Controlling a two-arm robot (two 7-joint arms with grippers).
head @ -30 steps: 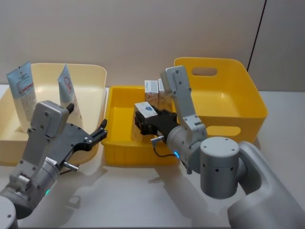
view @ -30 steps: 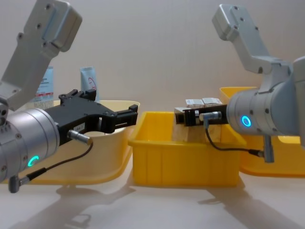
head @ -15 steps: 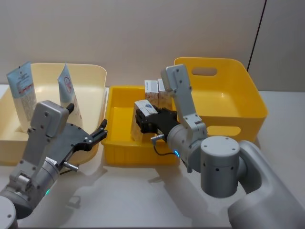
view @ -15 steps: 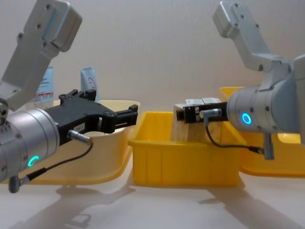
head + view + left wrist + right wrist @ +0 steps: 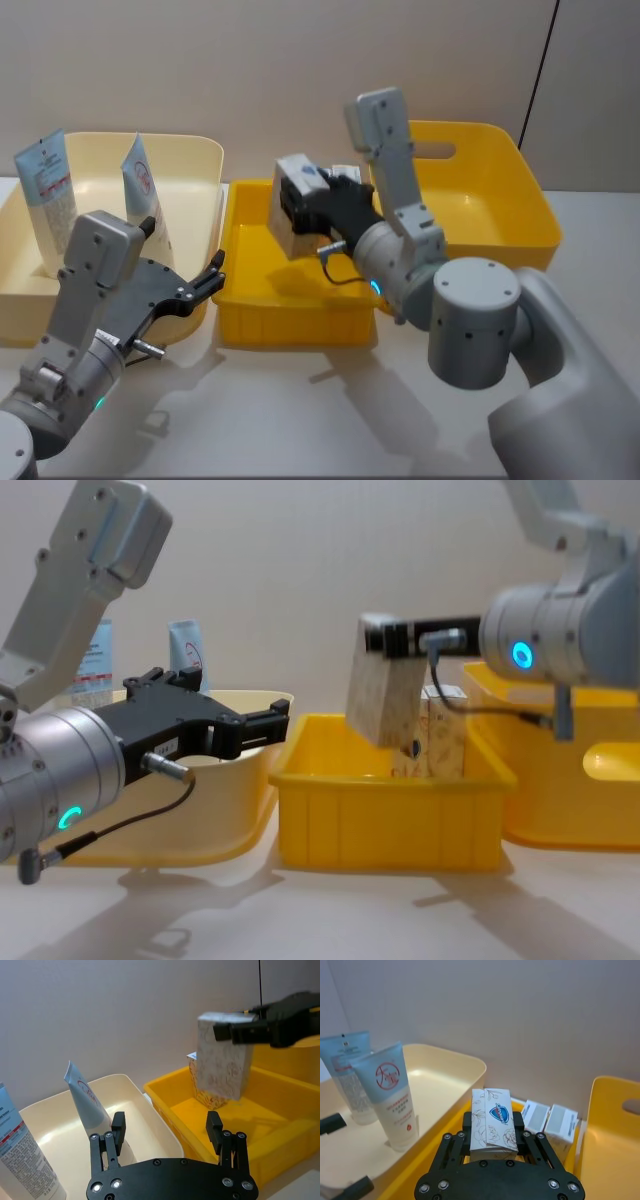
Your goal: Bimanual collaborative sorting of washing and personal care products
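My right gripper [image 5: 298, 200] is shut on a cream patterned box [image 5: 296, 175] and holds it tilted in the air above the small yellow tray [image 5: 290, 326]. The chest view shows the held box [image 5: 385, 698] clear of the tray floor. The right wrist view shows its blue logo between the fingers [image 5: 492, 1121]. Two more boxes [image 5: 547, 1119] stand at the tray's back, both partly seen from the chest [image 5: 444, 732]. Two light-blue tubes [image 5: 45, 198] [image 5: 142, 192] stand in the cream bin [image 5: 195, 150]. My left gripper [image 5: 205, 281] hovers open by that bin's near right corner, holding nothing.
A large yellow bin with a handle slot [image 5: 500, 205] stands to the right of the small tray. The three containers sit side by side on the pale table [image 5: 300, 410], with bare table in front of them. A plain wall rises behind.
My right gripper has lifted the cream box up off the floor of the small yellow tray and tilted it. The left arm has not moved.
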